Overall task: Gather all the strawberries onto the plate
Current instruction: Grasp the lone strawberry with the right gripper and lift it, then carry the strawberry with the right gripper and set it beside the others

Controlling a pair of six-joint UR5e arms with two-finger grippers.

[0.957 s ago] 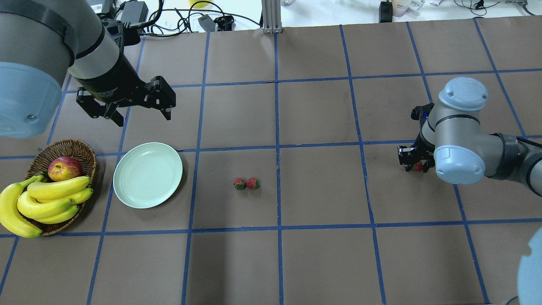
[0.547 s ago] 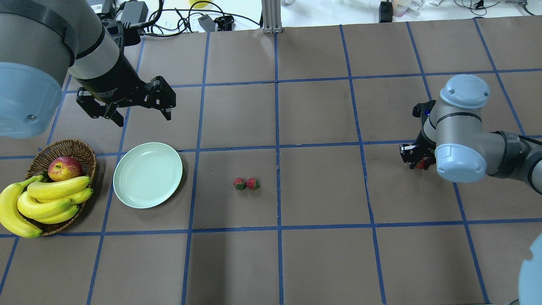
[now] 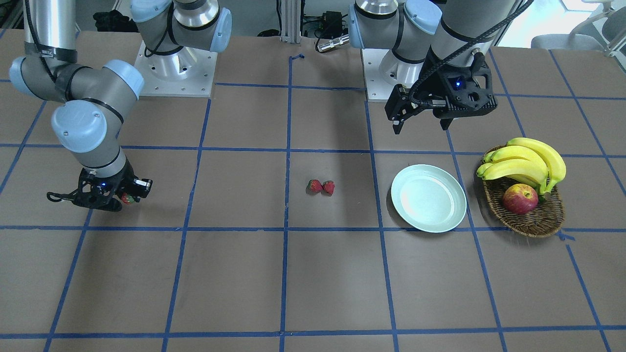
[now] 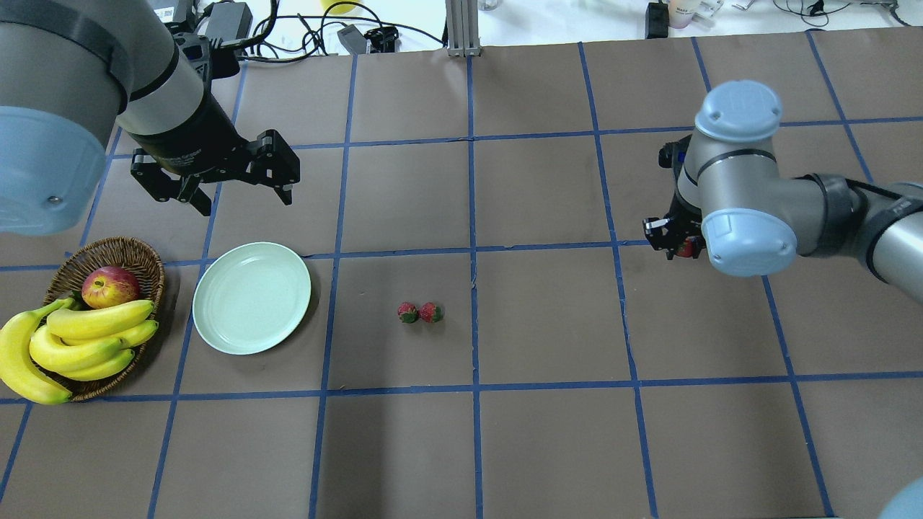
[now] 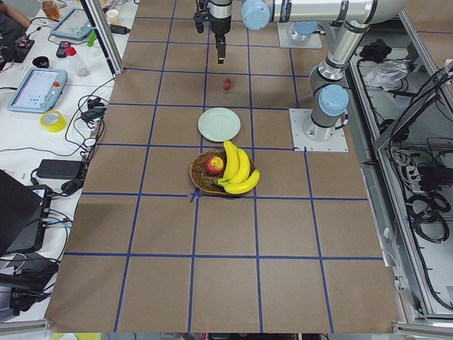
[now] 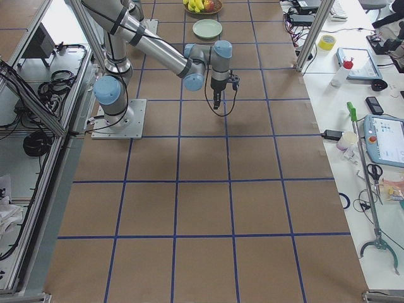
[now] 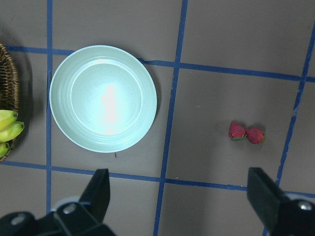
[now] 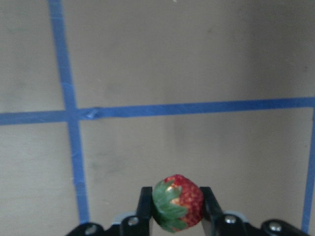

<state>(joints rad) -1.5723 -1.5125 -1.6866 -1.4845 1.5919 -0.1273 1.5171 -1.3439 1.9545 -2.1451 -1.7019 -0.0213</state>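
Two strawberries (image 4: 420,313) lie side by side on the table's middle; they also show in the front view (image 3: 321,187) and the left wrist view (image 7: 246,133). The pale mint plate (image 4: 252,298) lies bare to their left, also in the left wrist view, but to their right in the front view (image 3: 428,198). My right gripper (image 8: 177,209) is shut on a third strawberry (image 8: 177,203) and holds it above the table, at the overhead view's right (image 4: 681,247). My left gripper (image 4: 234,191) hangs open and empty above the table, beyond the plate.
A brown wicker basket (image 4: 137,256) with bananas (image 4: 79,339) and a red-yellow apple (image 4: 109,286) stands left of the plate. Blue tape lines grid the brown table. Cables and boxes lie along the far edge (image 4: 303,32).
My right arm has lifted and moved left and away across the table with the strawberry in its gripper. The left arm, plate and two strawberries have not moved.
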